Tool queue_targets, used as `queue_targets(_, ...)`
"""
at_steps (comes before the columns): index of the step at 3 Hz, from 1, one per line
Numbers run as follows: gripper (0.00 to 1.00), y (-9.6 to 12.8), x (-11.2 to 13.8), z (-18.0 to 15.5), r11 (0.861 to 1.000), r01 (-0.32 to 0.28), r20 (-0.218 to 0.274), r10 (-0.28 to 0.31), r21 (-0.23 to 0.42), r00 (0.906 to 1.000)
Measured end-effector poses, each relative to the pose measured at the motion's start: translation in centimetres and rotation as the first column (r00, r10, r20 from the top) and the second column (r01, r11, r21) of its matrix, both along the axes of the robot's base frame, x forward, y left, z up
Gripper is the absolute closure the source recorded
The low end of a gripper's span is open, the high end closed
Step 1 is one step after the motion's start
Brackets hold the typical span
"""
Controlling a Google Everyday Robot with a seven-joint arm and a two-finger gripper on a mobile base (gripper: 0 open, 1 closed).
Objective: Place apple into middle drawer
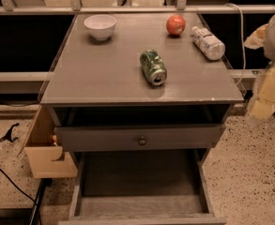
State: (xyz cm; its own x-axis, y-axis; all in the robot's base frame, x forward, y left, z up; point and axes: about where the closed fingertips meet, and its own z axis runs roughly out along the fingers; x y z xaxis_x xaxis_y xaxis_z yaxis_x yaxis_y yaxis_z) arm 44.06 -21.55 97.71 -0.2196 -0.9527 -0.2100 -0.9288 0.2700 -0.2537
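The apple (175, 25) stands on the grey surface (104, 76) of the cabinet, in the upper right part of the frame, near the back edge. Just to the right of it lies 1 plastic bottle (208, 42) on its side, close to the apple but not touching it. More to the centre of the surface lies 1 green soda can (153, 67), also on its side, with its top end turned to the lower edge of the frame. The white bowl (100, 26) stands upright in the upper left part of the surface, well apart from the apple. Under the surface is a closed drawer front (104, 138) with 1 small round knob (141, 140). Below it, at the bottom of the frame, the middle drawer (137, 175) is pulled out and its grey floor is bare. The gripper (270, 92) shows as a pale shape at the right edge of the frame, beside the cabinet and above the level of the surface, well apart from the apple; I cannot tell if it is open or closed.
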Motion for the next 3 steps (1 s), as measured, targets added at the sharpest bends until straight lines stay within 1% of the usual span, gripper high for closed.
queue_targets(1,0.0,0.3,0.6,0.2,1.0,0.0,0.019,0.0,0.003,0.9998)
queue_targets(2,0.0,0.7,3.4,0.2,0.999,0.036,0.055,-0.038,0.033,0.9978)
queue_targets(3,0.0,0.8,7.8,-0.1,0.994,0.087,0.086,-0.093,0.072,0.9919)
